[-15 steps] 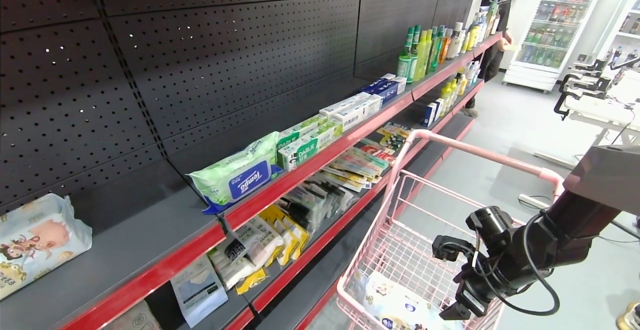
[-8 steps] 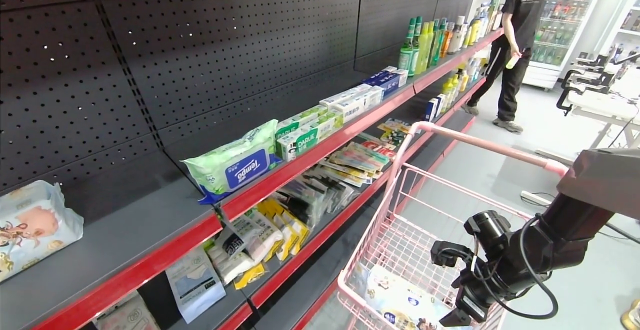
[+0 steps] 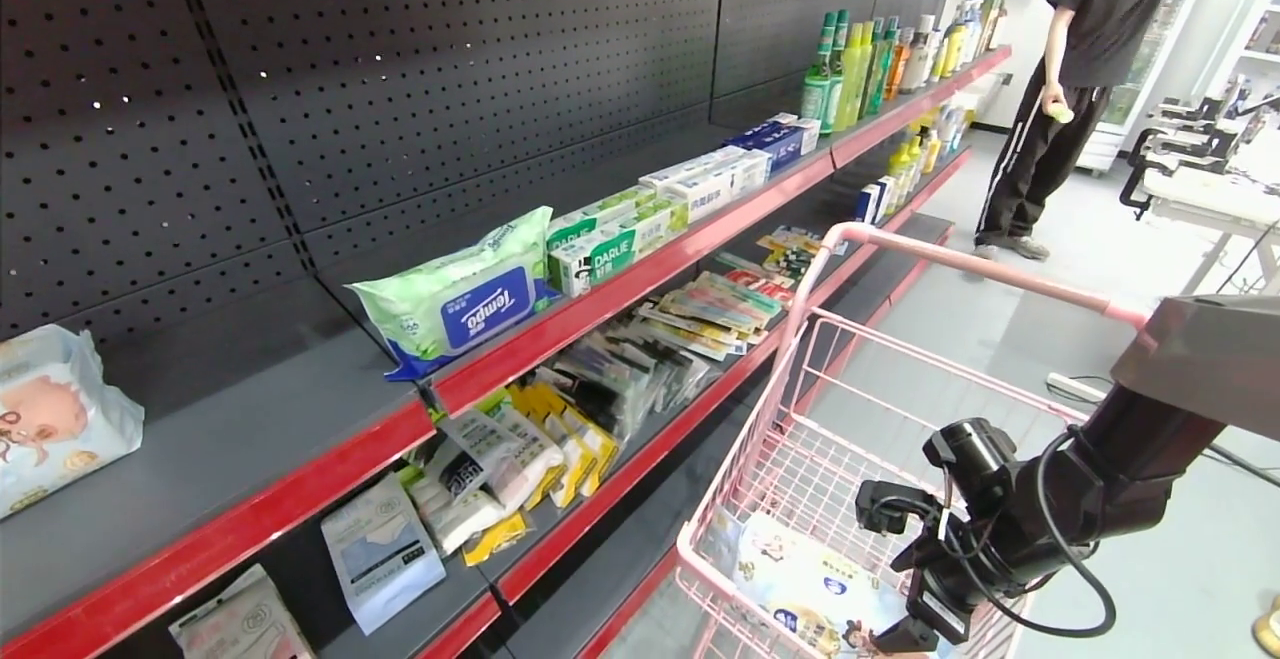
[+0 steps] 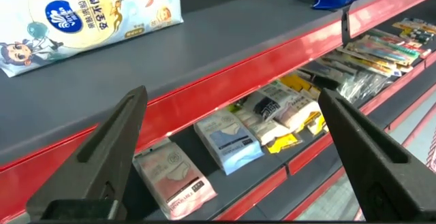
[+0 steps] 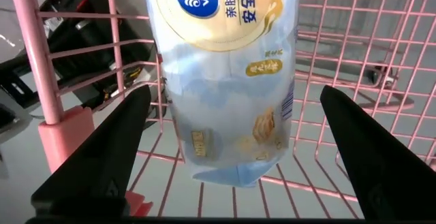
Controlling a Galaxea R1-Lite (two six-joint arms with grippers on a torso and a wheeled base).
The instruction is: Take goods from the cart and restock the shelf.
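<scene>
Your head view has shifted, and your right tool point(image 3: 898, 635), fingers spread, is still hovering over the pale blue plastic tissue pack point(image 3: 800, 589) lying in the pink wire cart point(image 3: 742, 459). Nothing is gripped yet, so closing is probably next. The left tool point(image 4: 231, 149) is spread and empty, facing the red-edged grey shelf point(image 3: 250, 419).

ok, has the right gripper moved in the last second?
Yes, slightly. Allowing for the camera's own shift, the right gripper has moved just a little on the level, staying at about the same height over the pack lying in the cart.
</scene>
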